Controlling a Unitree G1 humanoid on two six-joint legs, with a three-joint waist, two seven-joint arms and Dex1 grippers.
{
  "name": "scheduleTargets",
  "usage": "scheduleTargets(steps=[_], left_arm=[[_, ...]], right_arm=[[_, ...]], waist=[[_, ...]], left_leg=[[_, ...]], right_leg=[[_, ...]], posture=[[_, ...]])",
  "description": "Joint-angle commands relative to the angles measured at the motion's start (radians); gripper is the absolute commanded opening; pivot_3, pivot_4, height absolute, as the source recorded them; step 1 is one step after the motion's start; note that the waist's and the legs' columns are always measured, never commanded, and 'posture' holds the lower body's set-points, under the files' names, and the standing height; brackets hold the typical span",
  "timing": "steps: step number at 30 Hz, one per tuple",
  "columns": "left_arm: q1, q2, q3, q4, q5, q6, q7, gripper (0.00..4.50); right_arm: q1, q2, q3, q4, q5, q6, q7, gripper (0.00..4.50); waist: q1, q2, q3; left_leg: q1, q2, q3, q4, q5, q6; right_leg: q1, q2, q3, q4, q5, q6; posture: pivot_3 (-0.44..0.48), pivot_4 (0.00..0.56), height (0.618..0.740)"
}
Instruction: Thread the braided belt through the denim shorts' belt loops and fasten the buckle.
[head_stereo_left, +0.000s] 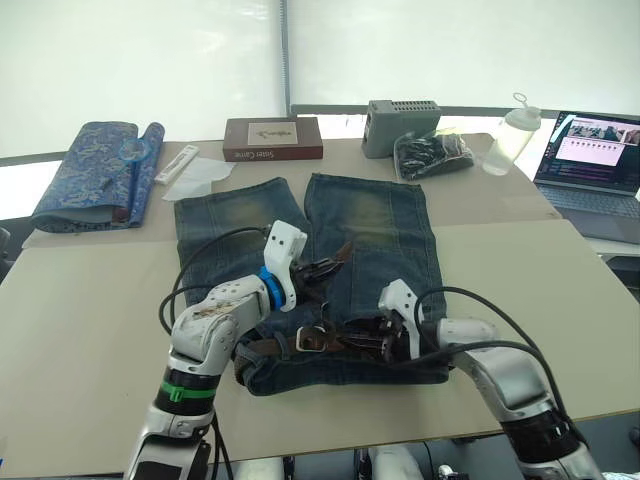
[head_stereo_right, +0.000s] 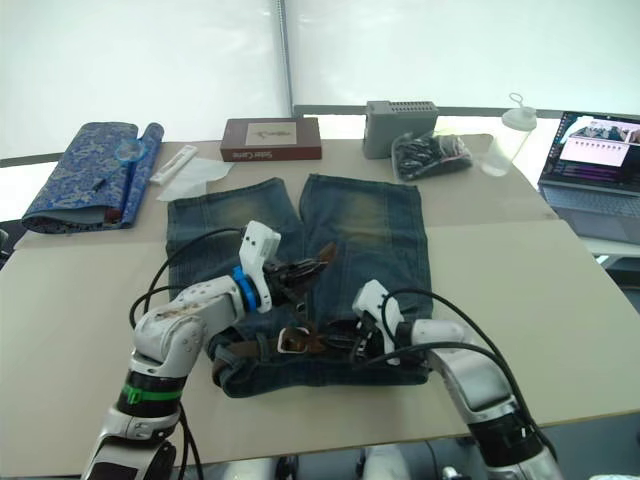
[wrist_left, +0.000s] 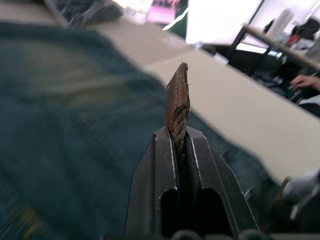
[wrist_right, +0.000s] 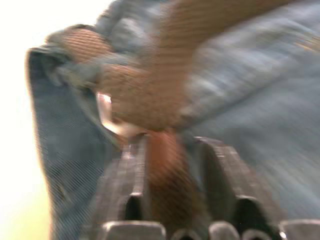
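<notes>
The denim shorts (head_stereo_left: 340, 260) lie flat in the middle of the tan surface (head_stereo_left: 90, 330), waistband toward the robot and both faded legs reaching away toward 12 o'clock. Along that near waistband runs the braided belt (head_stereo_left: 262, 346), with its silver buckle (head_stereo_left: 306, 339) resting on the denim at about the middle of the waist. The left pincer (head_stereo_left: 335, 262) hovers over the shorts at roughly 11 o'clock from the buckle, its two black fingers clenched on the belt's smooth brown leather tip, which sticks up and out past the fingertips; the left wrist view shows the tip (wrist_left: 178, 97) pinched edge-on between the closed fingers (wrist_left: 160, 170), with blue denim beneath. The right pincer (head_stereo_left: 352, 335) sits low on the waistband just at 3 o'clock from the buckle, and the right wrist view shows brown belt (wrist_right: 165, 165) lying between its fingers with the buckle's metal (wrist_right: 107, 117) just ahead, but the fingers are opening, with the belt loose between them close to the buckle. Individual belt loops are too small and dark to pick out. At 12 o'clock beyond the legs lies a maroon book (head_stereo_left: 272, 138); at about 1 o'clock stand a grey box (head_stereo_left: 401, 124), a dark bag (head_stereo_left: 432, 155) and a clear bottle (head_stereo_left: 510, 137), with a laptop (head_stereo_left: 592, 165) at 2 o'clock. At 10 o'clock rests a folded blue patterned cloth (head_stereo_left: 92, 175), and white paper (head_stereo_left: 200, 175) lies near 11 o'clock.
</notes>
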Motion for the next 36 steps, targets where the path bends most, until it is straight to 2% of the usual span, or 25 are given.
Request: scheduleTargets(steps=[1,4,9,15,18,23,29,36], left_arm=[[0.02,0.09,-0.022,-0.105,-0.002,-0.011,-0.082,0.0],[0.041,0.18,-0.031,-0.121,0.026,-0.048,-0.132,0.0],[0.05,0.317,-0.081,-0.144,0.126,-0.211,-0.238,0.0],[0.063,0.497,-0.125,-0.142,0.261,-0.529,-0.46,0.0],[0.071,0.566,-0.156,-0.149,0.29,-0.605,-0.557,0.0],[0.056,0.617,-0.209,-0.113,0.412,-0.787,-0.635,0.0],[-0.006,0.624,-0.261,-0.009,0.596,-1.032,-0.637,0.0],[-0.094,0.61,-0.326,0.096,0.667,-1.257,-0.689,0.0]], right_arm=[[0.04,-0.043,-0.048,-0.15,0.048,0.062,-0.026,1.84],[0.055,-0.075,-0.037,-0.186,0.029,0.076,-0.054,1.84],[0.047,-0.087,-0.005,-0.208,0.029,0.083,-0.078,1.84],[-0.01,-0.063,0.068,-0.154,-0.011,0.035,-0.071,1.84],[-0.045,-0.056,0.105,-0.117,-0.025,0.011,-0.052,1.84],[-0.1,-0.061,0.165,-0.055,-0.08,-0.056,-0.023,1.84],[-0.106,-0.078,0.167,-0.055,-0.085,-0.041,0.005,1.84],[-0.13,-0.114,0.188,-0.065,-0.112,-0.018,0.021,1.84]], waist=[[0.003,0.0,0.0],[0.001,0.0,0.0],[0.001,0.0,0.001],[-0.001,0.0,0.002],[-0.001,0.001,0.003],[0.005,0.001,0.003],[0.005,0.001,0.003],[0.008,0.001,0.003]], left_leg=[[-0.004,0.0,0.0,0.001,0.0,0.0],[-0.005,-0.001,0.001,0.0,0.0,0.001],[-0.005,0.0,0.001,0.0,0.0,0.0],[-0.005,0.0,0.002,0.0,-0.001,0.0],[-0.006,0.0,0.002,-0.001,-0.001,0.0],[-0.008,0.0,0.002,-0.002,-0.001,0.001],[-0.008,0.0,0.003,-0.002,-0.002,0.002],[-0.008,0.0,0.003,-0.001,-0.001,0.002]], right_leg=[[-0.003,0.0,0.001,0.001,0.0,0.0],[-0.005,0.0,0.001,0.0,0.0,0.001],[-0.006,0.0,0.0,0.0,0.0,0.0],[-0.006,-0.001,0.0,-0.003,-0.001,-0.001],[-0.007,-0.001,0.0,-0.005,-0.001,-0.001],[-0.006,-0.001,0.0,-0.006,-0.001,-0.001],[-0.006,-0.001,-0.001,-0.007,0.0,0.0],[-0.006,-0.001,-0.001,-0.007,0.0,0.0]], posture=[[0.0,0.15,0.709],[0.0,0.15,0.709],[0.0,0.15,0.709],[0.0,0.15,0.709],[0.0,0.15,0.709],[0.0,0.15,0.709],[0.0,0.15,0.709],[0.0,0.15,0.709]])
